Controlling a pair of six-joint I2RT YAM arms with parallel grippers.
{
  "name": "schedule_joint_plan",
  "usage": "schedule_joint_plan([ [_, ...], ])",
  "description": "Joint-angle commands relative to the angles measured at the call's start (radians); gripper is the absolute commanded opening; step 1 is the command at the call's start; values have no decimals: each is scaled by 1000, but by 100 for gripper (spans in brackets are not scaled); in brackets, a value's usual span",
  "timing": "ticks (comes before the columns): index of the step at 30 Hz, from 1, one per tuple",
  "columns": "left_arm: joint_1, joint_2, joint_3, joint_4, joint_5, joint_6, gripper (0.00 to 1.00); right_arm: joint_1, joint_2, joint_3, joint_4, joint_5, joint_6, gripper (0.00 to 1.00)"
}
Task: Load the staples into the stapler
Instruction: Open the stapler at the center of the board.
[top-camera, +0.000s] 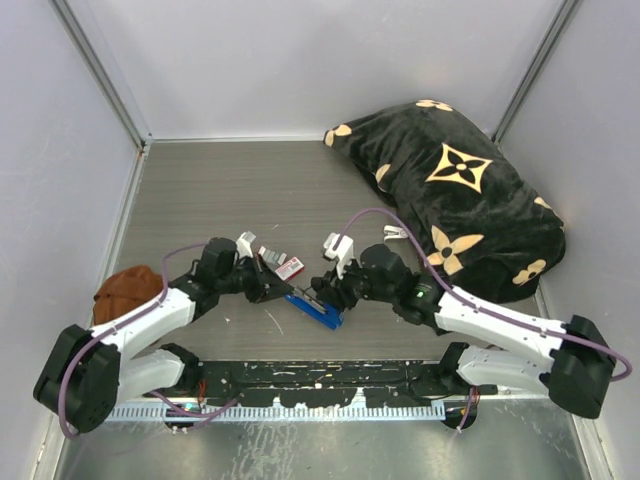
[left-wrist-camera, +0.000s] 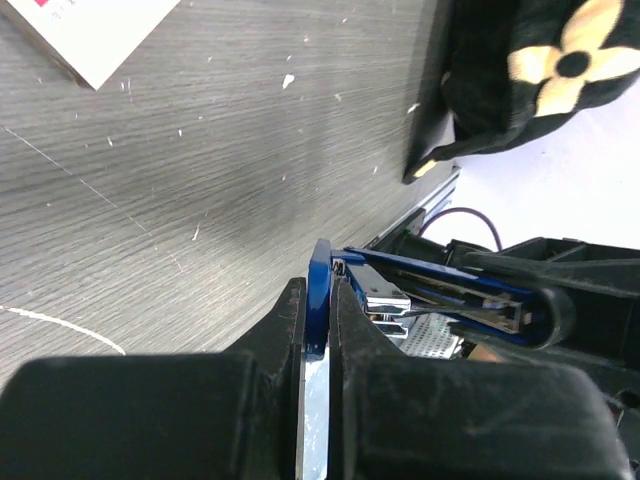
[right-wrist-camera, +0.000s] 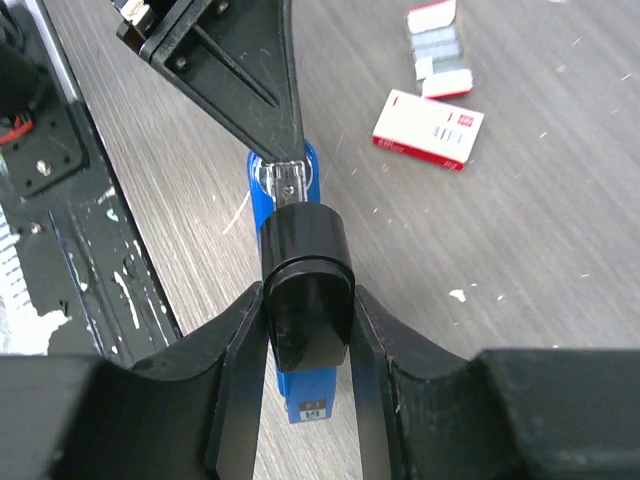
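Observation:
The blue stapler (top-camera: 318, 310) lies swung open near the table's front middle, held between both arms. My left gripper (left-wrist-camera: 320, 288) is shut on the front end of its blue base, and the silver inner channel (left-wrist-camera: 385, 298) shows just beyond the fingers. My right gripper (right-wrist-camera: 307, 295) is shut on the black front end of the stapler's raised top arm (right-wrist-camera: 303, 240), with the blue body (right-wrist-camera: 305, 385) below it. The staples (right-wrist-camera: 438, 45), a small grey block, lie loose on the table beyond the red-and-white box (right-wrist-camera: 430, 130). Neither gripper touches them.
A black cushion with beige flower marks (top-camera: 460, 200) fills the back right. A brown object (top-camera: 125, 290) sits at the left edge by the left arm. The red-and-white box (top-camera: 289, 267) lies just behind the grippers. A black paint-flecked rail (top-camera: 320, 380) runs along the front, and grey walls enclose the table.

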Motion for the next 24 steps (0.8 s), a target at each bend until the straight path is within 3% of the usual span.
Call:
schedule_joint_plan([
  [1,83,-68,-4,-133,2,77,0,-55,-140,1,117,3,-2,1],
  [5,130,-109,-1,-204,-1,120,0,-121,-207,-101,175,20,93,1],
  [13,224,-216,-28,-256,4,138,0,-137,-429,-345,243,235,261,5],
  [24,264,-242,-53,-256,30,156,0,-137,-552,-543,295,393,487,57],
])
